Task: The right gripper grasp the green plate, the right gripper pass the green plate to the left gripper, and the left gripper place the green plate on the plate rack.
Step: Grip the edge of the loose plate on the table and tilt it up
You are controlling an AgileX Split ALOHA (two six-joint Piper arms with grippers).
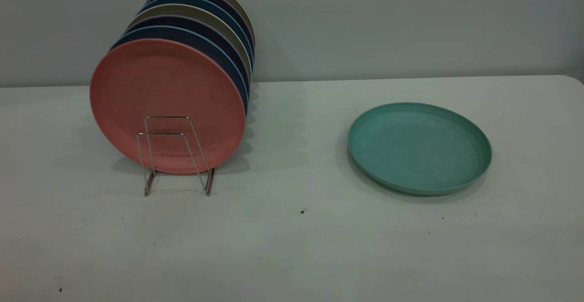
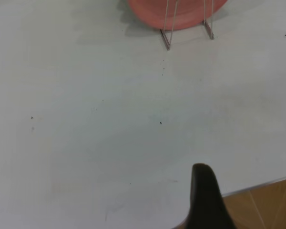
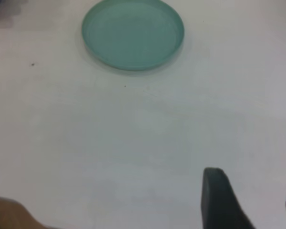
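The green plate [image 1: 419, 147] lies flat on the table at the right, and in the right wrist view [image 3: 132, 34] it lies well ahead of the fingers. The plate rack [image 1: 175, 156] stands at the left, its two front wire loops bare in front of a salmon-pink plate [image 1: 164, 101]. Neither gripper shows in the exterior view. My right gripper [image 3: 253, 177] is open and empty above bare table, with one finger [image 3: 219, 200] in full view. My left gripper [image 2: 250, 191] is open and empty near the table's front edge, showing one finger [image 2: 207, 200]; the rack's feet [image 2: 166, 40] are far ahead of it.
Behind the pink plate, several blue and olive plates [image 1: 200, 33] stand upright in the rack. The white table [image 1: 292, 247] meets a grey wall at the back. The table's front edge and a wooden floor [image 2: 267, 205] show beside the left finger.
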